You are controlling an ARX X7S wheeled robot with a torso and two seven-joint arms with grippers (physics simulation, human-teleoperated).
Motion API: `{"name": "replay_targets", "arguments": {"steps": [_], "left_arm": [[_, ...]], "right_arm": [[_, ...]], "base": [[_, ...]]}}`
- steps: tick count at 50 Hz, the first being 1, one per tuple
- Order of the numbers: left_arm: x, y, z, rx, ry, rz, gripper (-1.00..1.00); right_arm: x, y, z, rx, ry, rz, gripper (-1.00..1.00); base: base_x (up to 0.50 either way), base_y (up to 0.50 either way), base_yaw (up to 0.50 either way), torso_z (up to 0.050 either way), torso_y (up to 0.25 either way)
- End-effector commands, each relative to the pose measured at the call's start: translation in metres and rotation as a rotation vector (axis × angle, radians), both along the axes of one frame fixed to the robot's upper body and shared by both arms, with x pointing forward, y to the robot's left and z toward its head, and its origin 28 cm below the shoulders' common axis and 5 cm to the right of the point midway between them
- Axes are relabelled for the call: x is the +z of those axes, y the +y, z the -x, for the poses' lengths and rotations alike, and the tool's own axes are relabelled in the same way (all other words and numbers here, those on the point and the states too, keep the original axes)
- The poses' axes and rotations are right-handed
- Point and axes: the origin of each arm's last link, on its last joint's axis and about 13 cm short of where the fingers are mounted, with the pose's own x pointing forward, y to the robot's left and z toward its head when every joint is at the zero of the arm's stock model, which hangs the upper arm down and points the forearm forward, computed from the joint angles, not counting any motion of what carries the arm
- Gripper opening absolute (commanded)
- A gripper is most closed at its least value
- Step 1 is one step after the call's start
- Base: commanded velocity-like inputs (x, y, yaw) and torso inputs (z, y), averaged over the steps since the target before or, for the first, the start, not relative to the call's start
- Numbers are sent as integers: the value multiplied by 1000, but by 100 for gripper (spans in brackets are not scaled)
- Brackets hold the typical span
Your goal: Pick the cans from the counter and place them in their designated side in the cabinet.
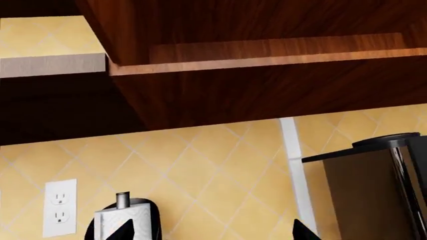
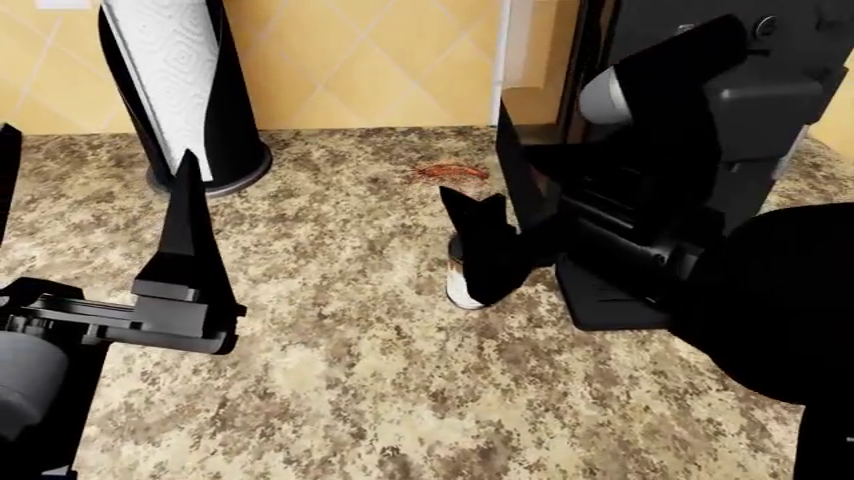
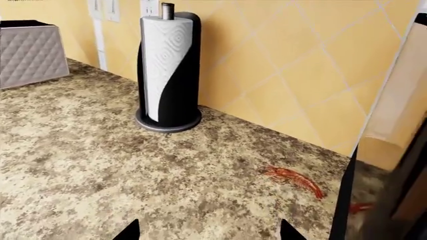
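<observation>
Speckled granite-look counter (image 2: pixel 347 380) bears one white-and-brown can (image 2: pixel 463 288) under the right gripper (image 2: pixel 497 250), grasp undeterminable; left gripper (image 2: pixel 94 190) spread wide, empty; no can placement visible.

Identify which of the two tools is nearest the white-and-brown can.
The right tool: the can peeks out directly under it, while the left tool hangs far off near the paper-towel roll.

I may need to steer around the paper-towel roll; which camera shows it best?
The right wrist view: the paper-towel roll stands whole there, post to base, on the counter. The head view crops its top, with the left gripper's finger overlapping. The left wrist view shows only its top.
</observation>
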Motion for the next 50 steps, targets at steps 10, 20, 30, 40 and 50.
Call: {"name": "replay_targets", "arguments": {"steps": [10,20,30,40,50], "left_arm": [[-3,-4,-2,-11,7,3,100],[-6,-3,-4,-13,12,7,100],[-7,-3,-3,-12,15,8,100],[-9,-2,-3,-12,17,10,100],[-9,-2,-4,-9,17,11,100]], "right_arm": [[-22,10,-6,14,45,48,100],[-33,10,-17,-49,50,43,100],[-43,14,-28,-61,65,61,100],[-46,12,-38,-85,73,80,100],[-50,11,-45,-109,92,97,100]], "base": [[0,0,0,0,0],[0,0,0,0,0],[0,0,0,0,0],[0,0,0,0,0],[0,0,0,0,0]]}}
